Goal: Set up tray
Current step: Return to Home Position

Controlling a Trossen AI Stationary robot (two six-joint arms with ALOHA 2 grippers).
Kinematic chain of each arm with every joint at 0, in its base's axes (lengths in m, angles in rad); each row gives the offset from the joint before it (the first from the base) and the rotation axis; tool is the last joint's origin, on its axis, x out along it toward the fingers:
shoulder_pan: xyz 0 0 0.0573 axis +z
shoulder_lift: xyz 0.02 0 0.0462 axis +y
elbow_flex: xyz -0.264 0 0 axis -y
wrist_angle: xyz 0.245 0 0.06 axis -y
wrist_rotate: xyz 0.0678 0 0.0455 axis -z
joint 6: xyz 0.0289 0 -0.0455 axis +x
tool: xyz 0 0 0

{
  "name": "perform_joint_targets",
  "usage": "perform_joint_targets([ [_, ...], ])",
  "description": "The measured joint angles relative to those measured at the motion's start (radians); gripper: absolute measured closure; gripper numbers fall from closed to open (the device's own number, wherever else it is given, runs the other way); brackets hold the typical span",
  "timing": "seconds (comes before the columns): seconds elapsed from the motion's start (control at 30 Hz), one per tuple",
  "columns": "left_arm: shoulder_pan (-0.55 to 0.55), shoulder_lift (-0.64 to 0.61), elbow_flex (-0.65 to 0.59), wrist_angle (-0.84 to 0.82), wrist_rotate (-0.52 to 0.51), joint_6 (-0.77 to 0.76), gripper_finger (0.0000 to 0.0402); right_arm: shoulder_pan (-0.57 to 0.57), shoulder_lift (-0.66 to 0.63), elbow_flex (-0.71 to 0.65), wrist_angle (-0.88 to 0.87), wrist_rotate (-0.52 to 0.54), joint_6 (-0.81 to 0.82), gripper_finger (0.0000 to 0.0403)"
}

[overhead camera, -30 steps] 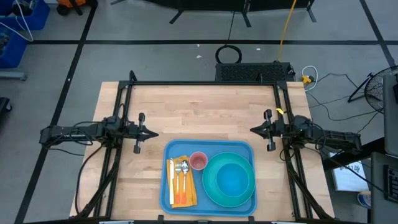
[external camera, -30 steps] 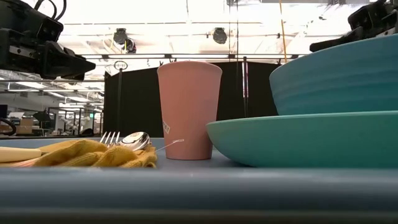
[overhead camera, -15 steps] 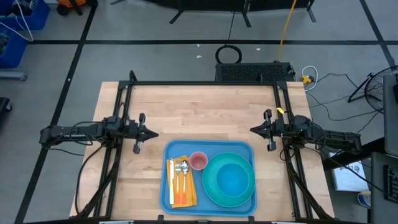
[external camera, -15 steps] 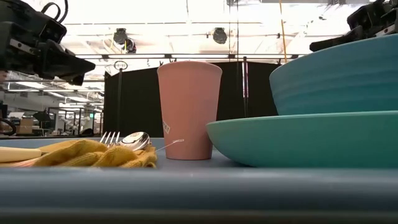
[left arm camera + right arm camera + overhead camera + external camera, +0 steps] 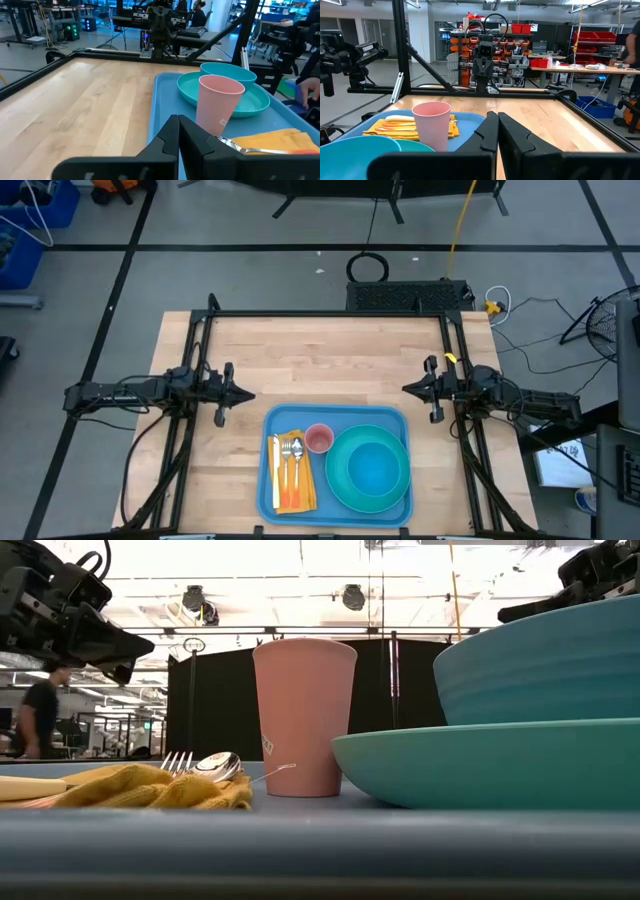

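Observation:
The light-blue tray (image 5: 400,420) lies at the table's near edge. On it stand a teal plate (image 5: 340,480) with a teal bowl (image 5: 375,470) on top, a pink cup (image 5: 319,439), and a yellow napkin (image 5: 300,498) carrying a fork, spoon and knife (image 5: 290,455). My left gripper (image 5: 250,395) hovers shut at the table's left side, above and left of the tray's far left corner. My right gripper (image 5: 405,389) hovers shut at the right side, beyond the tray's far right corner. In the wrist views both finger pairs (image 5: 178,131) (image 5: 497,127) are closed together, holding nothing.
Bare wooden table (image 5: 330,360) stretches from the tray to the far edge. A black frame (image 5: 330,314) runs round the table's far and side edges. A person (image 5: 40,715) walks in the room behind, and a person's hand (image 5: 307,92) shows beyond the table.
My left gripper has tipped slightly, its nose turning downward in the low view, while staying in the same place. A person has come into view in the room behind. The tray and its items have not moved.

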Motion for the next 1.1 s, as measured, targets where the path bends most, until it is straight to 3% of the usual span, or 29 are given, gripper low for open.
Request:
perform_joint_targets([
  [0.53, 0.0, 0.0, 0.0, 0.0, -0.002, 0.0, 0.0347, 0.0, 0.0, 0.0, 0.0, 0.0, -0.002, 0.0403],
  [1.1, 0.0, 0.0, 0.0, 0.0, -0.002, 0.0, 0.0341, 0.0, 0.0, 0.0, 0.0, 0.0, -0.002, 0.0403],
])
